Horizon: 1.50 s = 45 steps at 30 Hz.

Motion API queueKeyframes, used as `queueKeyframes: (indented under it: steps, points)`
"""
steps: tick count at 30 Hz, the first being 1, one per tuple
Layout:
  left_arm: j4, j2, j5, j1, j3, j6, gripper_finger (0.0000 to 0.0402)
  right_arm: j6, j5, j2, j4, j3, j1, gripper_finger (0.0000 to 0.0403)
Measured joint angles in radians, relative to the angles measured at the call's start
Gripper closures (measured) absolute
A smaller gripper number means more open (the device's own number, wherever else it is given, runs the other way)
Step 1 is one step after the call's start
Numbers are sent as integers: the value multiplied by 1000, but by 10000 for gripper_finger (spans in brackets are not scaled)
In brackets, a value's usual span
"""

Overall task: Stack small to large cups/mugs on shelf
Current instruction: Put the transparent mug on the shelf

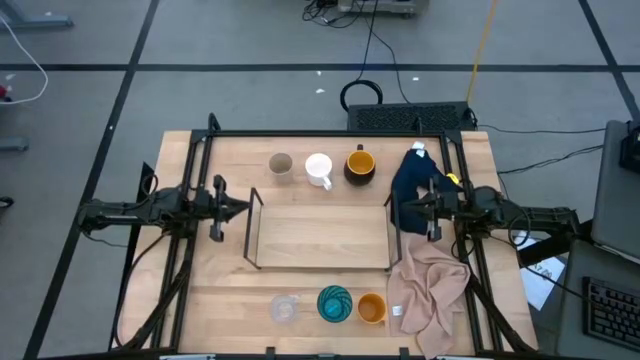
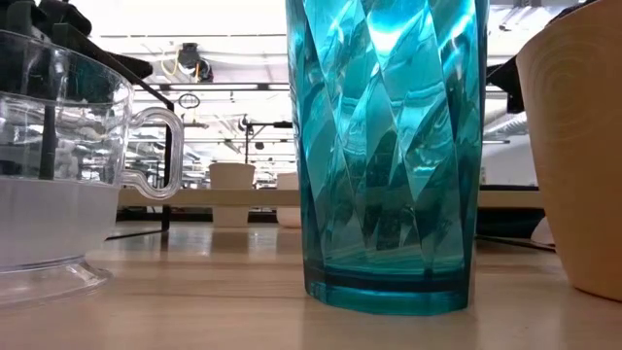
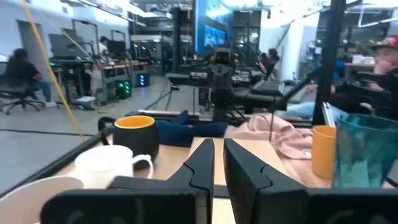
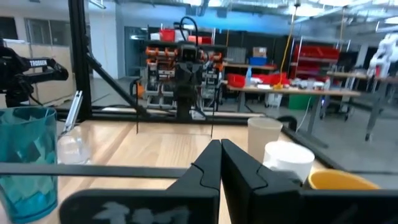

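The shelf (image 1: 320, 238), a low light-wood board with a thin black wire frame, sits mid-table with nothing on it. Beyond it a beige-grey cup (image 1: 281, 165), a white handled mug (image 1: 319, 169) and a dark mug with a yellow inside (image 1: 360, 165) stand on their bases. Near the front edge stand a clear glass (image 1: 285, 308), a teal patterned cup (image 1: 334, 303) and an orange cup (image 1: 371, 308). My left gripper (image 1: 245, 208) hovers level at the shelf's left end, its fingers a narrow gap apart (image 3: 217, 144). My right gripper (image 1: 395, 208) hovers at the shelf's right end, shut (image 4: 220, 144).
A dark blue cloth (image 1: 415, 185) lies under the right arm at the far right. A pinkish-beige cloth (image 1: 430, 290) is draped over the near right corner. A black frame runs round the tabletop (image 1: 320, 134). People sit in the room beyond the table.
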Motion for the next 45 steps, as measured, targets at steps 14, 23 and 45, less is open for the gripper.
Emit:
queueKeyframes:
  steps: [14,23,45]
  points:
    - [413,0,-33,0,0,60,364,66,-9,0,399,0,0,403]
    - [368,0,64,0,0,-24,364,209,-29,1,246,0,0,403]
    - [201,0,-146,0,0,70,364,207,-24,1,181,0,-1,403]
